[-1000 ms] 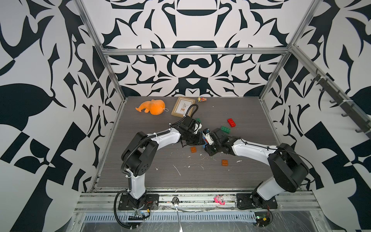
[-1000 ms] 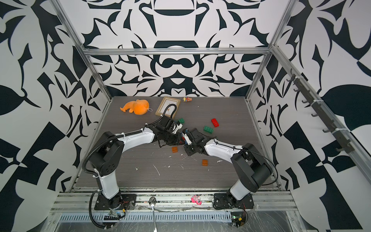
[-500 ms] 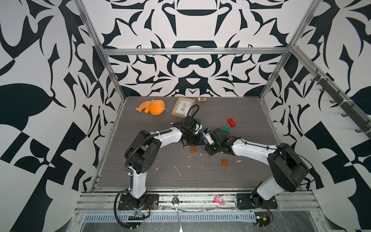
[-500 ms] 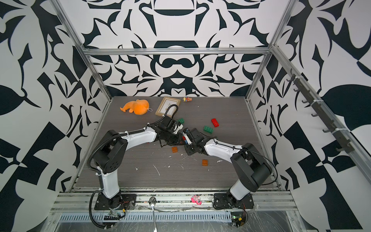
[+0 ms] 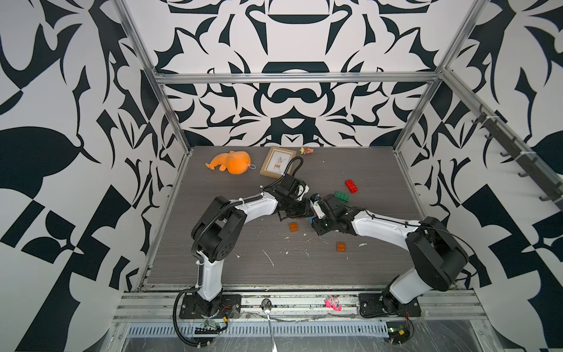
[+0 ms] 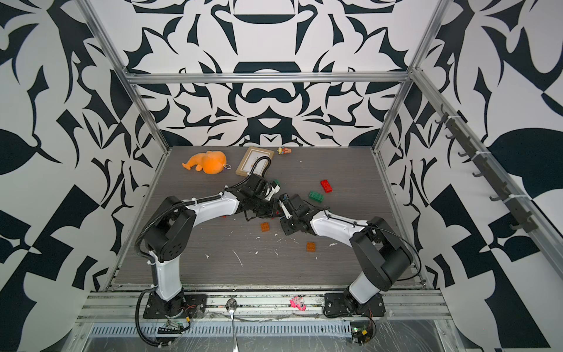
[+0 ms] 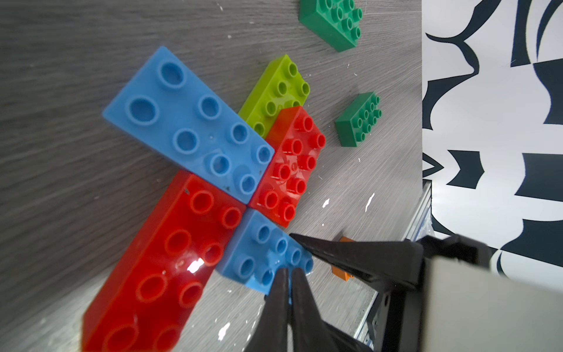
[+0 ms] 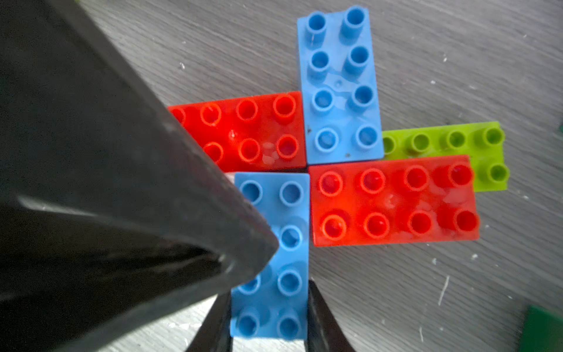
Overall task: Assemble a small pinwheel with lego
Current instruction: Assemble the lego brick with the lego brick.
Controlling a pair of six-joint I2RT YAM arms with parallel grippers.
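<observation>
1. While two blue and two red chunky studded plastic bricks lie as a pinwheel (image 8: 307, 167) near the middle of the grey wood-grain table (image 5: 243, 259), a lime green studded brick (image 8: 490, 155) pokes out from under one red arm.
2. The right pincer (image 8: 269, 304) clasps the nearest blue brick (image 8: 289, 237), one finger against each long side.
3. The left pincer (image 7: 289, 274) is clenched on nothing, its joined tips resting on that blue brick's studs.
4. A dark green studded brick (image 7: 359, 122) and a second dark green brick (image 7: 332, 21) lie apart beyond the pinwheel.
5. In both top views a loose red brick (image 5: 351, 186) lies near a dark green one.
6. A small orange-brown square brick (image 5: 293, 227) sits just beside the pincers, with another orange-brown brick (image 5: 341, 247) well apart from it.
7. An orange plush toy (image 5: 233, 161) and a wooden picture frame (image 5: 277, 161) rest near the back wall.
</observation>
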